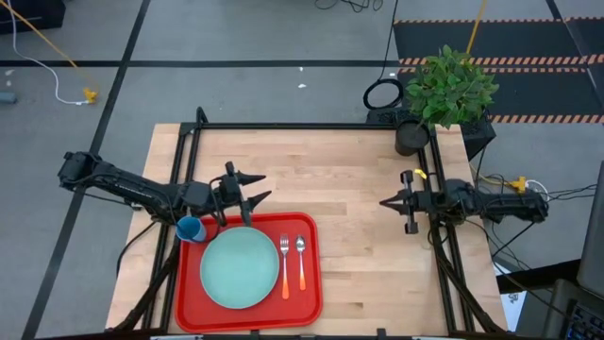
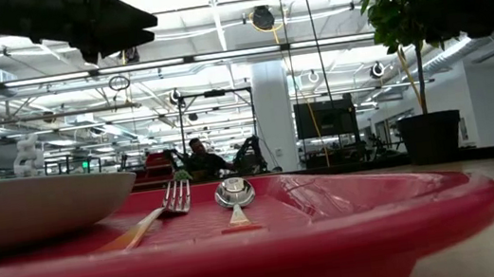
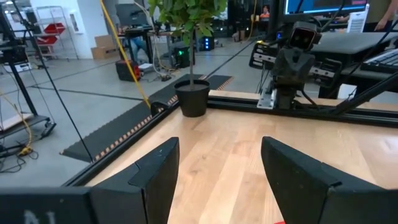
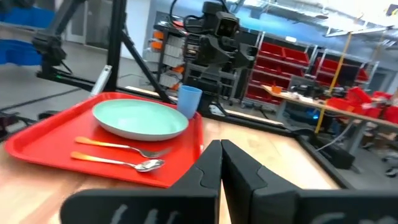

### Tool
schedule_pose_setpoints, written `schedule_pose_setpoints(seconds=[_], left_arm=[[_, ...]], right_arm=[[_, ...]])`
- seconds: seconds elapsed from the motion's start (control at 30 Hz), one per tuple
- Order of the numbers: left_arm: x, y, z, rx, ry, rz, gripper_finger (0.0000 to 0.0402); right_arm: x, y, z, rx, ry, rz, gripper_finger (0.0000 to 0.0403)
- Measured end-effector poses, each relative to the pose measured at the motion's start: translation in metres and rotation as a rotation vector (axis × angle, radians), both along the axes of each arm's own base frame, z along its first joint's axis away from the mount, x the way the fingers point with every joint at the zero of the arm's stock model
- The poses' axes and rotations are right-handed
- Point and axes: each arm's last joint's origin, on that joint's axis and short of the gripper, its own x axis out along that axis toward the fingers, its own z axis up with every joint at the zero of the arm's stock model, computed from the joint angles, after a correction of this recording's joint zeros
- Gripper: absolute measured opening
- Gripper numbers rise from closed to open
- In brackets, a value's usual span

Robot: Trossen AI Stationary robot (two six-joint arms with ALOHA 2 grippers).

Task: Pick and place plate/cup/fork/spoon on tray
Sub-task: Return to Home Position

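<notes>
We see a large bright red rectangular plastic tray (image 1: 309, 233) lying on the pale wooden table (image 1: 359, 179), at the near edge and toward the left arm's side. A round, flat, pale teal plate (image 1: 238, 267) rests on the tray and fills most of its left half. Just beside the plate's rim lies a small fork with silver tines and an orange plastic handle (image 1: 284, 269). Next to that lies a small spoon with a silver oval bowl and an orange plastic handle (image 1: 301, 263). The two are parallel and a little apart, heads toward the far side of the table. A small bright blue plastic cup (image 1: 191, 229) stands upright at the tray's far corner on the left arm's side, close to the plate. We cannot tell whether it sits fully inside the rim.

The left gripper (image 1: 253, 188) hangs above bare wood just past the tray's far rim, near the cup, its fingers (image 3: 158, 171) partly open and holding nothing. The right gripper (image 1: 385, 201) sits well apart from the tray near the table's right rail, its fingers (image 4: 208, 163) pressed together and empty. A leafy green potted plant (image 1: 448, 90) stands at the far right corner
</notes>
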Motion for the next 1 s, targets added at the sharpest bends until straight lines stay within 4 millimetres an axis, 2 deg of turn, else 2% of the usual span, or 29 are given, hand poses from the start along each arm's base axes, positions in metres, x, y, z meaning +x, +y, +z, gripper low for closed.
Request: schedule_pose_setpoints(seconds=[0.53, 0.77, 0.87, 1.0], left_arm=[[0.0001, 0.0000, 0.0050, 0.035, -0.036, -0.001, 0.0230], [-0.0016, 0.0008, 0.0056, 0.041, -0.023, -0.029, 0.0225], [-0.0036, -0.0001, 0.0061, 0.044, -0.011, -0.082, 0.0197], [-0.0047, -0.0013, 0.0014, 0.071, 0.051, -0.137, 0.0129]], right_arm=[[0.0002, -0.0039, -0.0031, 0.044, 0.035, -0.003, 0.0000], [0.0003, -0.0055, -0.0043, 0.079, 0.048, -0.057, 0.0000], [0.0003, -0.0056, -0.0043, 0.080, 0.048, -0.058, 0.0000], [0.0003, -0.0055, -0.0037, 0.080, 0.042, -0.056, 0.0000]])
